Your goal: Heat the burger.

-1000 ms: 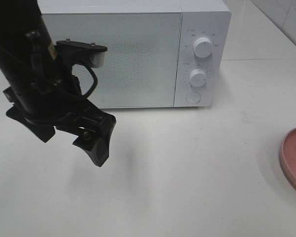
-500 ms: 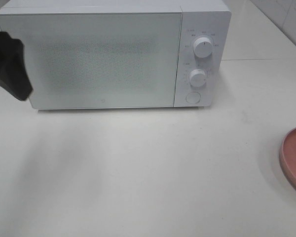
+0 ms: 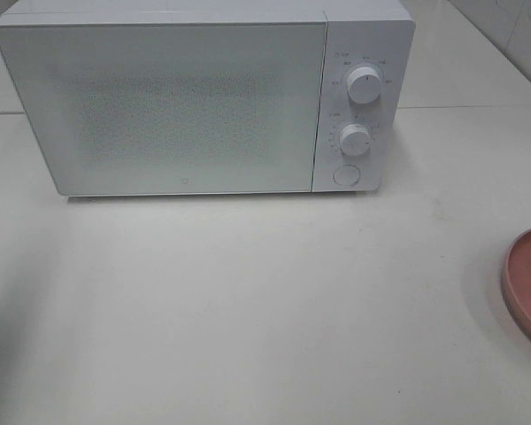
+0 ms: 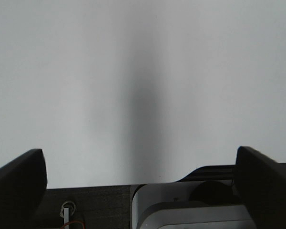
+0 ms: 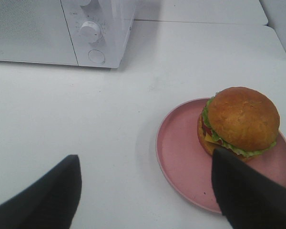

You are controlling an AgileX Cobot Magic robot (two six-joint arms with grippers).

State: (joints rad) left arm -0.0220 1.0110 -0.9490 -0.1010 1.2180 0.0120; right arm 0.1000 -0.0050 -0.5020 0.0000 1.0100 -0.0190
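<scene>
On the left of the high view stands the microwave (image 3: 203,97), a boxy white appliance with a smooth, faintly speckled door (image 3: 164,106) that is shut; to the right of the door sit 2 round ribbed dials (image 3: 365,84) above 1 flat round button (image 3: 346,175). The bench (image 3: 265,310) is a plain, matte off-white surface. At the far right edge only a sliver of the pink plate (image 3: 527,288) shows. Neither arm appears in the high view. The left gripper (image 4: 138,191) hangs over bare bench with its dark fingers (image 4: 19,183) spread wide and nothing between them. The right gripper (image 5: 145,191) is also released and empty, its fingers (image 5: 248,191) apart, just beside the plate. The burger (image 5: 240,121), domed with a glossy golden-brown bun and frilly green lettuce, sits toward one side of the smooth round plate. By my reading everything is done: the arm has drawn back from the shut microwave, the burger is on the plate, and nothing remains.
</scene>
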